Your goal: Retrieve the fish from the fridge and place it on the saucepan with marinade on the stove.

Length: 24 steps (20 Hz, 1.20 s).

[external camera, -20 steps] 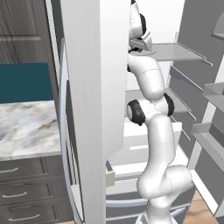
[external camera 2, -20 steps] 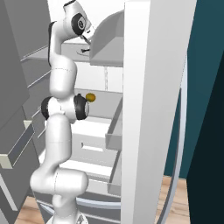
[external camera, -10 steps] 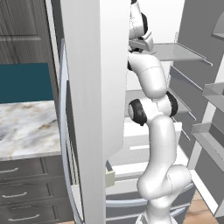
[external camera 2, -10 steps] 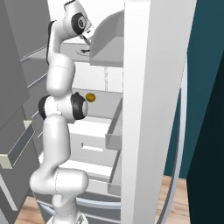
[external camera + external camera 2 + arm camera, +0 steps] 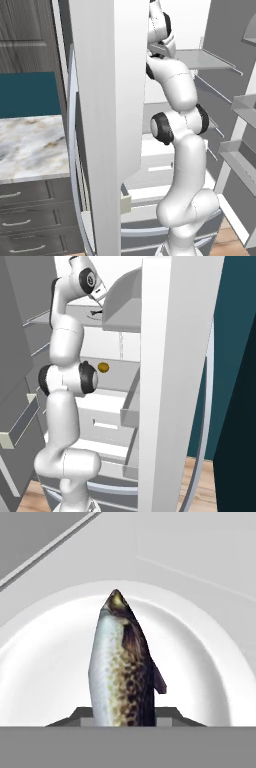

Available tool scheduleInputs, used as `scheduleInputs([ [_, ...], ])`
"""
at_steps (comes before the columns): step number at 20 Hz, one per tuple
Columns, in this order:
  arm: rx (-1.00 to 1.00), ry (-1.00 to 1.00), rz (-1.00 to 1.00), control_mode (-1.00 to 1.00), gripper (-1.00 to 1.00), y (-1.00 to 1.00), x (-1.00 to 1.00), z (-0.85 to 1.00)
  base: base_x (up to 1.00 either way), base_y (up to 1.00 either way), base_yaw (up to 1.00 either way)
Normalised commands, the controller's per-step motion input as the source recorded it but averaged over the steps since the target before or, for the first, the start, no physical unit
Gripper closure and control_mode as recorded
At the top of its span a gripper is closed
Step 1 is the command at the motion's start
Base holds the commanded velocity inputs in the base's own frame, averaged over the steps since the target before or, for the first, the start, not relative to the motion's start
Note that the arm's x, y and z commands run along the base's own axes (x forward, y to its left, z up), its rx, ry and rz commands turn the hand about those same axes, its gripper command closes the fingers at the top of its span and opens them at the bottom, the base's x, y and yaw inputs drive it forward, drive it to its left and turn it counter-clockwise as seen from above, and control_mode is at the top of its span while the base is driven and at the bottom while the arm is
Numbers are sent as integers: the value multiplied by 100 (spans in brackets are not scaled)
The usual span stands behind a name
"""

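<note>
white fridge [image 5: 107, 100] walls stand round me, both doors swung wide, marble counter [image 5: 30, 145] off past the left door. my arm reaches up to the upper shelf [image 5: 87, 308], and my hand looks straight along the fish [image 5: 122, 667], which lies on a white plate [image 5: 45, 677] near that shelf's front edge. the fish's tail end sits between my fingertips [image 5: 165, 714], head pointing away toward the plate's far rim; my gripper [image 5: 122, 718] looks clamped on the fish, jaws partly apart around its body. a small yellowish item [image 5: 103, 366] rests on the shelf below.

my read is that the grasp is made and the lift is the step in hand. to do it well i should rise just enough to clear the plate's rim without dragging the plate along, keep the hold steady on the slippery tail end, then draw straight back out between the doors, minding the door bin [image 5: 122, 303] close beside my wrist.
</note>
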Motion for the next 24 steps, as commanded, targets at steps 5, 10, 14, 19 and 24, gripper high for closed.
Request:
scheduleInputs([
  [5,-1,-33,0,-100,100,5,-50,0,0,0,0],
  [10,-3,-29,0,-100,100,0,-73,0,0,0,0],
  [14,-9,-13,0,-100,100,0,-68,7,0,0,0],
  [19,-14,-18,0,-100,100,0,-54,3,0,0,0],
  [24,-6,-25,0,-100,100,0,-49,33,0,0,0],
])
